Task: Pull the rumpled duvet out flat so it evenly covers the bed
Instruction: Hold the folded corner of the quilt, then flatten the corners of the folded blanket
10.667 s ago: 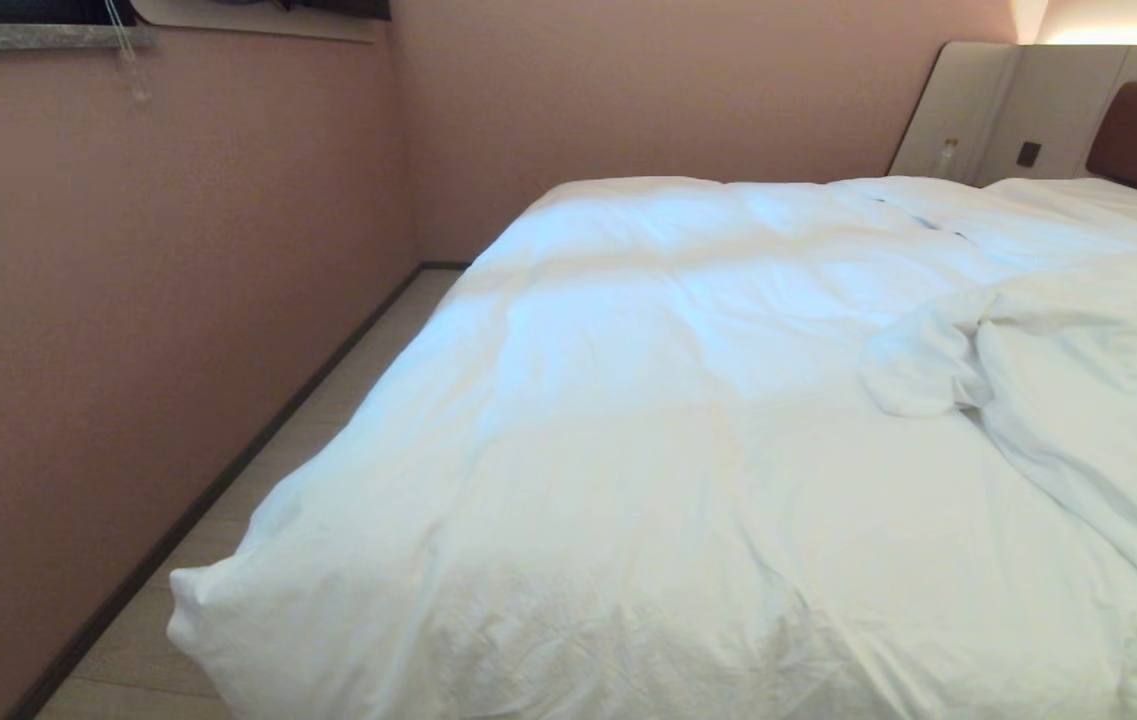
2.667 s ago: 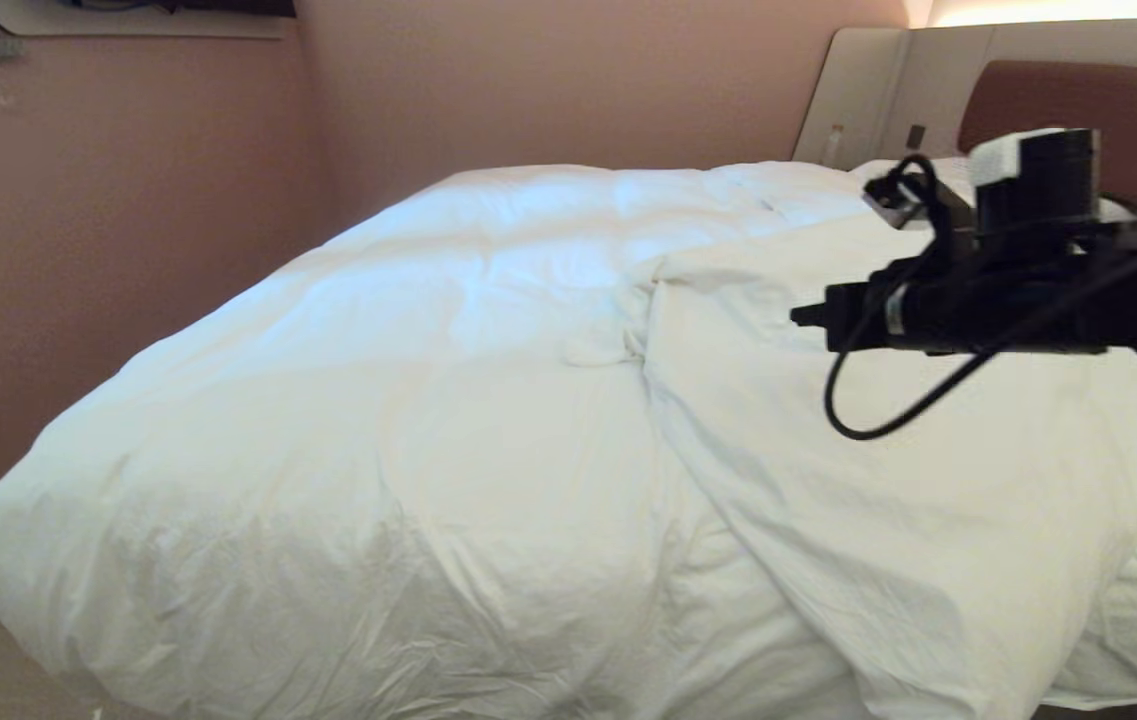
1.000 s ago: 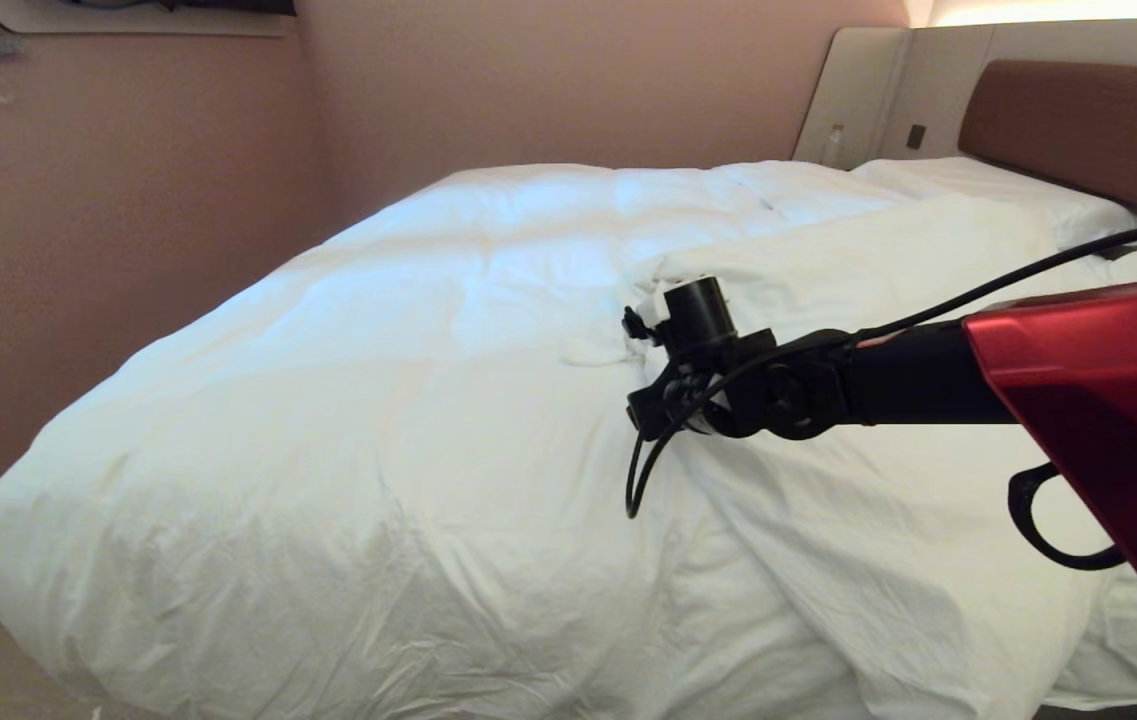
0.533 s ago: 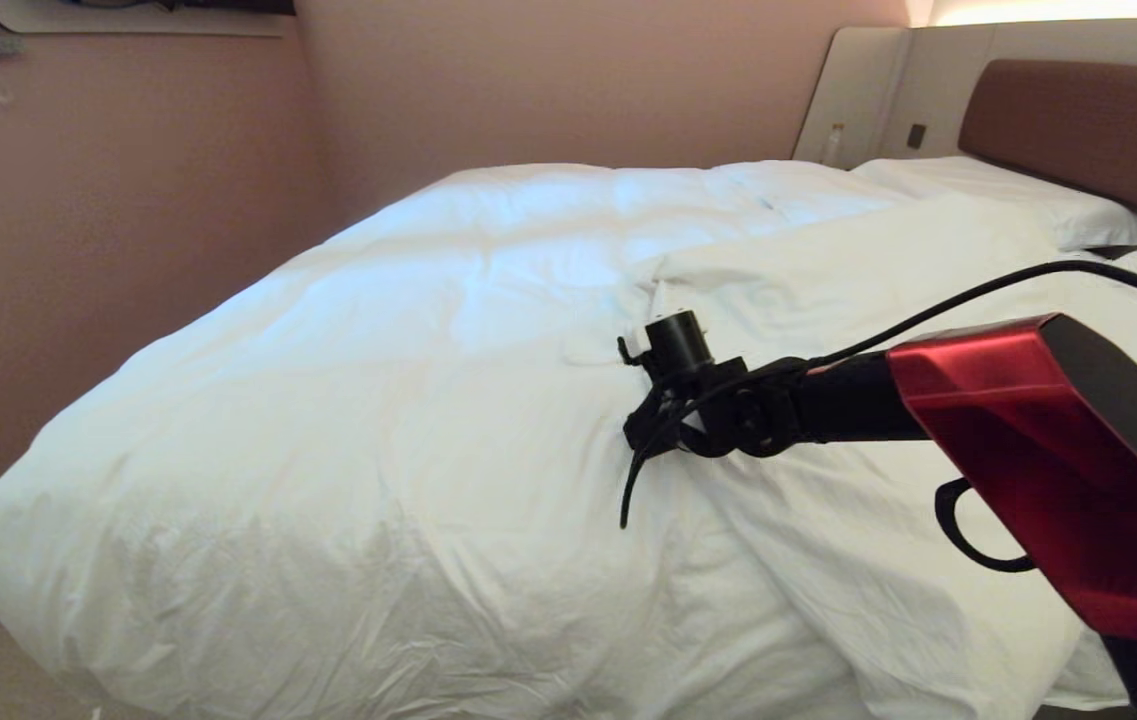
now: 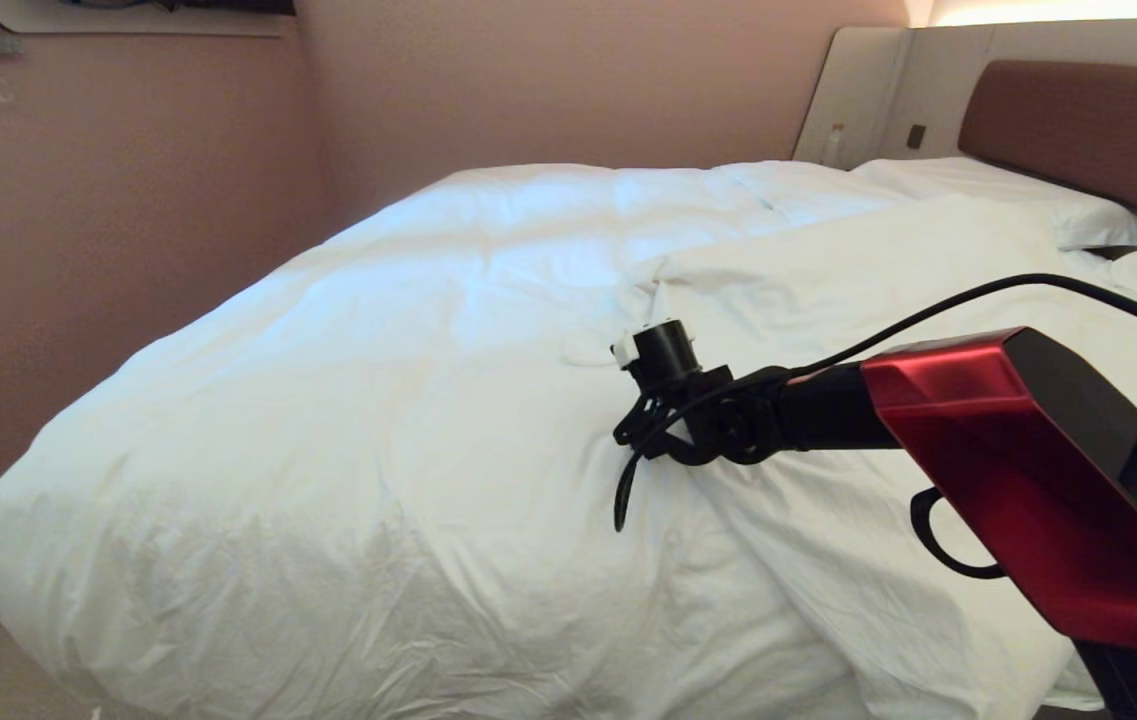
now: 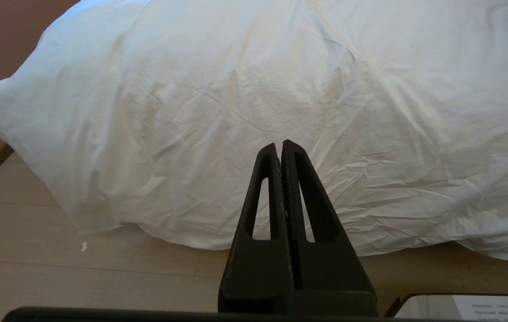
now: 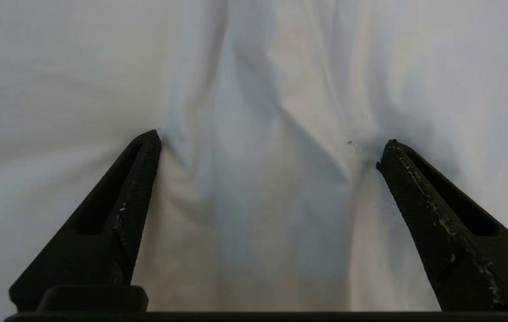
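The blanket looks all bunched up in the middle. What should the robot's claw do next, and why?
Probably shut. The right gripper is open, its fingertips pressing into the duvet on either side of a raised fold. Closing would likely pinch that fold, so it can be pulled flat.

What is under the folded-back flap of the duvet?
Another layer of the duvet shows at the flap's edge. Anything deeper, mattress included, is covered. The right gripper, open, presses there.

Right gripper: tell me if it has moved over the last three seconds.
Yes. The right gripper has come down slightly and swung leftward to the folded-back edge of the duvet, jaws open against the fabric.
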Controlling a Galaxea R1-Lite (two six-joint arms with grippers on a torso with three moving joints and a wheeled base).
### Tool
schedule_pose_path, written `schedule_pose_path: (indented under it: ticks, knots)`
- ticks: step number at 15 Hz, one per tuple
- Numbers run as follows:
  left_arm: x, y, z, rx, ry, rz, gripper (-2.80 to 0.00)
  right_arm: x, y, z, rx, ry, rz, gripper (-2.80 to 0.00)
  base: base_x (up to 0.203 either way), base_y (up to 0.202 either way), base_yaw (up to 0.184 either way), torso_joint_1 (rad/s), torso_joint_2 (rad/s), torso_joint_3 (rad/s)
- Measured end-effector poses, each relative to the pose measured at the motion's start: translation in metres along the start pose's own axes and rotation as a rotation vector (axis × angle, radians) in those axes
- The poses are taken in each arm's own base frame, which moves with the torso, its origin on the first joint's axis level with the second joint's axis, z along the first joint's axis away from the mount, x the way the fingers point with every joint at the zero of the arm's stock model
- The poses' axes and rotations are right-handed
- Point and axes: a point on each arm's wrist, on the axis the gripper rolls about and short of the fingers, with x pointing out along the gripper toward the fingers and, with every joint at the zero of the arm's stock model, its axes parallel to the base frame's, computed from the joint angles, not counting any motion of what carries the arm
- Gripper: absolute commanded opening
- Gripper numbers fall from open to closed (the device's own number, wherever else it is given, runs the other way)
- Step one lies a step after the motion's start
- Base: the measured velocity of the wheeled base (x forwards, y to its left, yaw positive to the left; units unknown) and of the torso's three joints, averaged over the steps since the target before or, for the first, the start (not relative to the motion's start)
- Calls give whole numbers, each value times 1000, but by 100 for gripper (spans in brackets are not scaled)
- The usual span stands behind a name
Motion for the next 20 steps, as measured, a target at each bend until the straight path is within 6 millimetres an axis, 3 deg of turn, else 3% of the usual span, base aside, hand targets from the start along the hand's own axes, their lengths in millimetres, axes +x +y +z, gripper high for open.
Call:
schedule_pose_path:
  ticks: [8, 17, 20]
  knots:
    - [0, 0, 0, 0, 0, 0, -280, 12, -4, -6, -39, 27, -111, 0, 0, 0, 0, 0, 0, 0]
    - [0, 0, 0, 0, 0, 0, -280, 38, -47, -4, 2, 57, -236, 0, 0, 0, 0, 0, 0, 0]
    - [0, 0, 0, 0, 0, 0, -280, 38, -51, -2, 11, 56, -281, 0, 0, 0, 0, 0, 0, 0]
